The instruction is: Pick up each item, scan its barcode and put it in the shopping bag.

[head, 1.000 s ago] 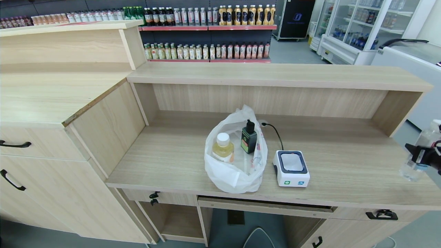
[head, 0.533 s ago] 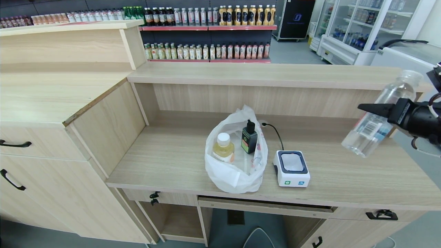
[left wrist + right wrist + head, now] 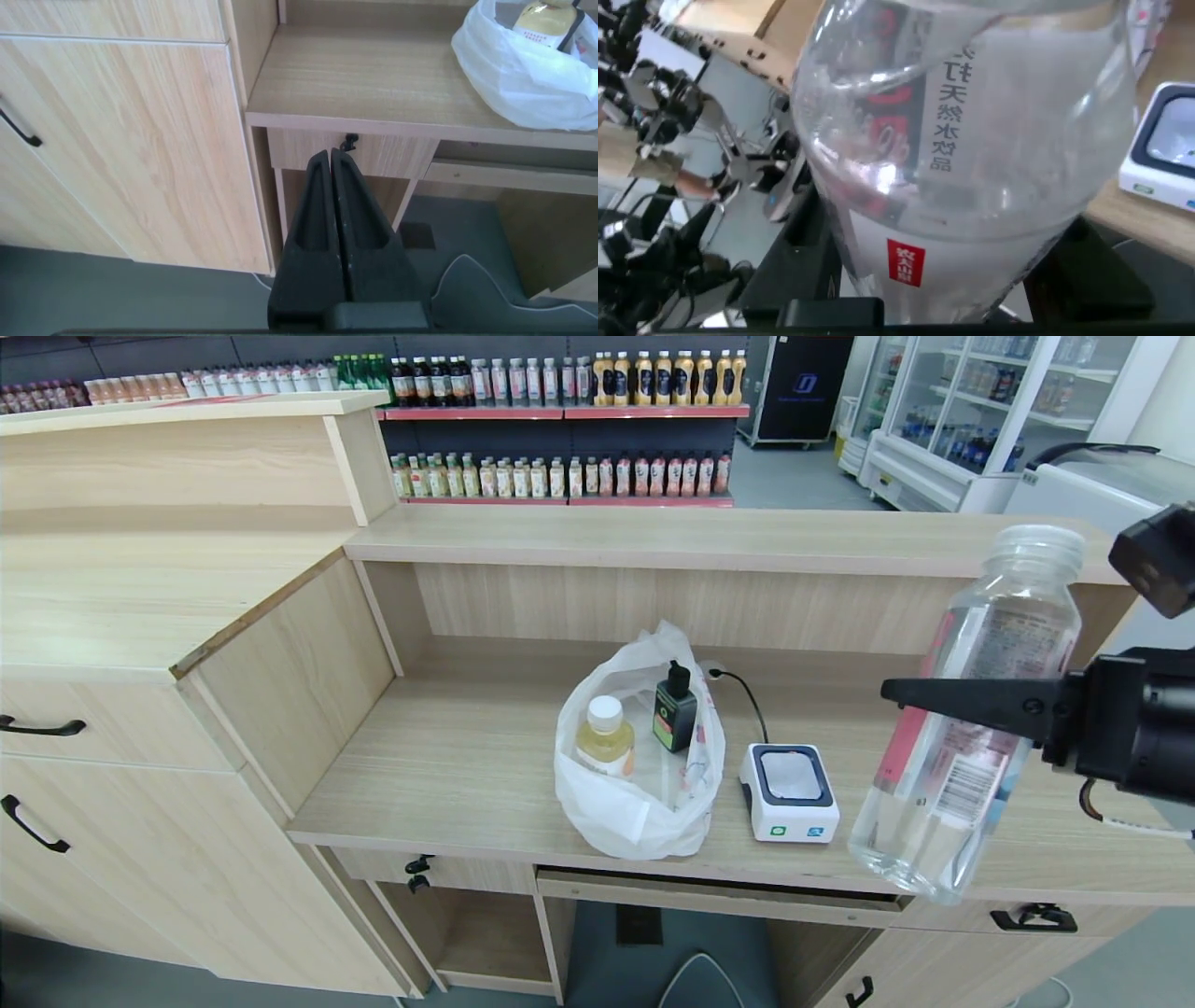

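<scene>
- Swinging up and inward from the counter's 3 o'clock edge over the last second, the right gripper (image 3: 920, 700) is now carrying the clear water bottle (image 3: 971, 709) much nearer the head camera, with the bottle tilted and its cap leaning toward 1 o'clock.
- Its jaws are clamping the bottle around the middle; one black finger is crossing the front of the label.
- Nearest, the left gripper (image 3: 332, 166) is hanging below the counter front with its jaws pressed together, holding nothing, beside the pale cabinet door (image 3: 121, 149).
- Only the right wrist view is showing the bottle (image 3: 971, 168) from close up, with the scanner (image 3: 1162, 149) lying beyond it.
- On the counter (image 3: 448, 756), the white scanner (image 3: 790, 791) is sitting between the held bottle and the shopping bag (image 3: 644, 803), at the bag's 3 o'clock and just beside it.
- The bag is standing open and holding two things upright: a yellow drink bottle (image 3: 605, 733) with a white cap, and a dark pump bottle (image 3: 674, 709) at its 2 o'clock.
- A black cable (image 3: 747, 695) is running from the scanner toward 12 o'clock.
- Farthest, shelves of drinks (image 3: 560, 476) and glass-door fridges (image 3: 971, 411) are standing behind the counter.
</scene>
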